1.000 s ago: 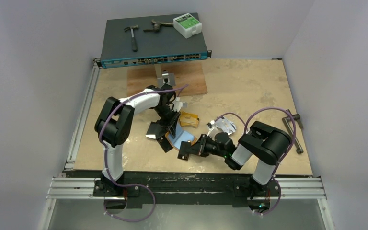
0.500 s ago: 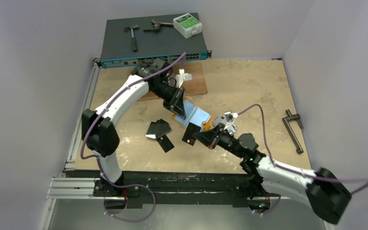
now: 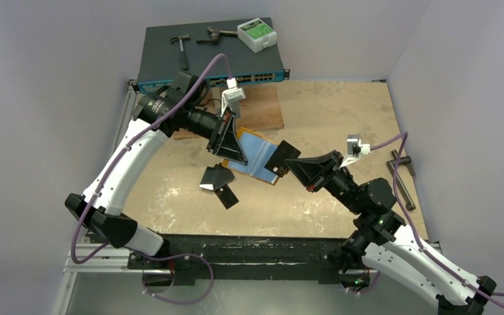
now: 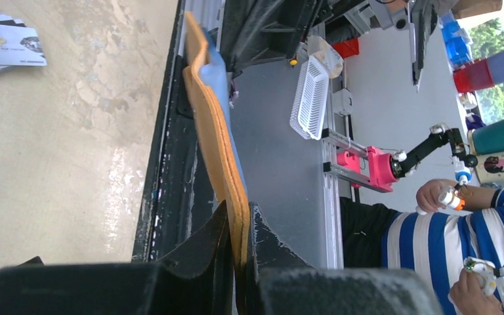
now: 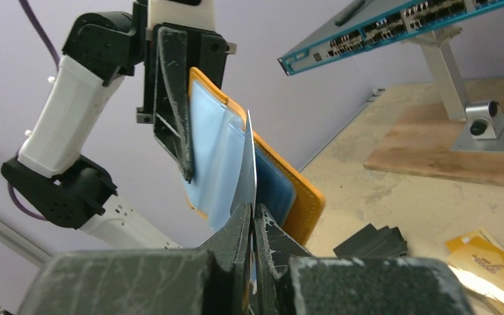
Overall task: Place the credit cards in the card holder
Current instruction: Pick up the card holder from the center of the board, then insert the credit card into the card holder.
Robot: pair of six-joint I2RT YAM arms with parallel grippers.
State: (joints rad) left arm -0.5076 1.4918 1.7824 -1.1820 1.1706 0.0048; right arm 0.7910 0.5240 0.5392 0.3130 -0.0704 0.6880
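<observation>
My left gripper (image 3: 236, 152) is raised above the table and shut on the edge of the card holder (image 3: 260, 156), an orange wallet hanging open with its blue lining showing. In the left wrist view the card holder (image 4: 215, 131) runs edge-on from the left gripper (image 4: 239, 230). My right gripper (image 3: 294, 164) is shut on a black credit card (image 3: 281, 156) whose edge meets the holder's blue pockets (image 5: 213, 147). That card (image 5: 250, 164) appears edge-on above the right gripper (image 5: 252, 220). More black cards (image 3: 218, 178) lie on the table, and orange-gold ones (image 5: 492, 262) and white ones (image 4: 3, 42) too.
A network switch (image 3: 210, 59) on a stand at the back carries a hammer (image 3: 182, 47) and a white box (image 3: 257, 34). A wooden board (image 3: 266, 108) lies under the stand. A metal crank tool (image 3: 400, 176) rests near the table's right edge.
Both arms have risen off the table. The left one carried the card holder up and toward the back. The right one swung out and brought its black card to the holder.
</observation>
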